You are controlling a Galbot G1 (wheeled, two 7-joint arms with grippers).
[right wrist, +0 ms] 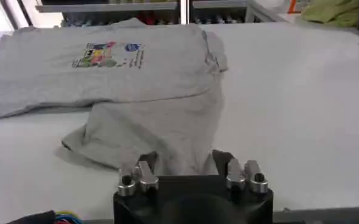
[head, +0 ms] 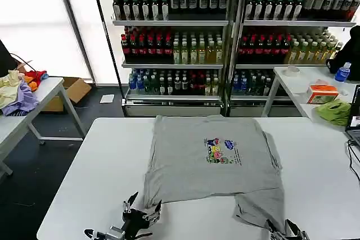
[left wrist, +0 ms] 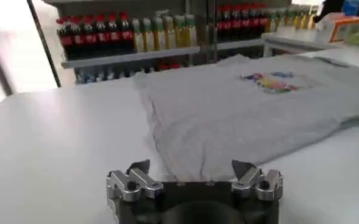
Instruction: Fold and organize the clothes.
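One of the clothes, a grey short-sleeved shirt [head: 214, 161] with a small colourful chest print [head: 220, 151], lies print-up on the white table [head: 95, 172]. A loose rumpled part [head: 261, 206] of it reaches toward the front right. My left gripper [head: 144, 203] stands open just in front of the shirt's near left corner, jaws wide apart and empty [left wrist: 191, 167]. My right gripper [head: 283, 229] is open at the near edge of the rumpled part, holding nothing [right wrist: 185, 159]. The shirt [left wrist: 246, 109] spreads away ahead of the left wrist, and the print [right wrist: 106, 53] faces the right wrist.
Shelves of bottles [head: 180, 37] stand behind the table. A side table on the left carries yellow, lilac and red garments [head: 19, 91]; a cardboard box [head: 73, 89] sits on the floor. The right table holds a lime-green cloth [head: 334, 111], an orange box [head: 322, 94] and a water bottle [head: 342, 72].
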